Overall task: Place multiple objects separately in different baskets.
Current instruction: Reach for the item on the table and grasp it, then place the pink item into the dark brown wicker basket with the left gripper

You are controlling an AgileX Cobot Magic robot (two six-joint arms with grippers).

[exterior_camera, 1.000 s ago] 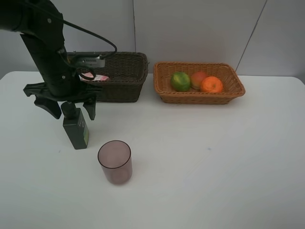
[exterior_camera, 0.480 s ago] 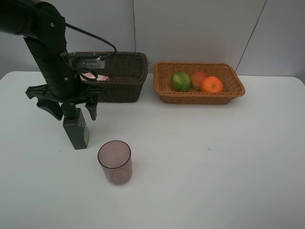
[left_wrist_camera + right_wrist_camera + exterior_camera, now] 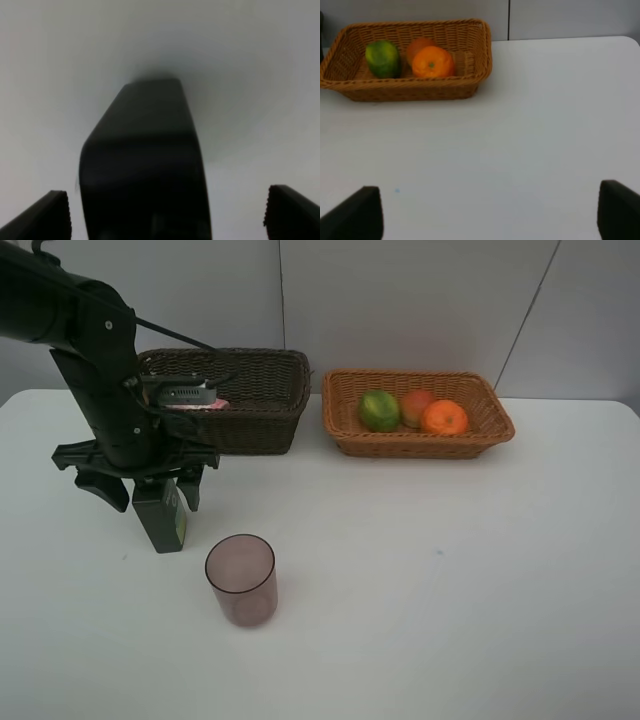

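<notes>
The dark green bottle [image 3: 166, 525] stands upright on the white table, left of centre. My left gripper [image 3: 146, 488] is open and lowered over the bottle's top, with one finger on each side and its cap hidden. In the left wrist view the bottle [image 3: 145, 165] fills the gap between the spread fingertips [image 3: 47, 215]. The purplish cup [image 3: 241, 580] stands just in front of the bottle, to its right. A pink item [image 3: 214, 403] shows inside the dark brown basket [image 3: 262, 390]. The light basket [image 3: 420, 445] holds the lime [image 3: 379, 410], the red-yellow fruit [image 3: 415, 402] and the orange [image 3: 444, 417]. My right gripper [image 3: 487, 212] is open and holds nothing.
The left arm and its cable rise in front of the dark basket's left end. In the right wrist view the light basket [image 3: 410, 90] lies well beyond the fingertips [image 3: 355, 212], across bare white table [image 3: 520, 140]. A grey wall stands behind both baskets.
The left gripper has come down over the dark green bottle, so the cap that showed between the fingers is now covered. The cup, baskets and fruit have not moved.
</notes>
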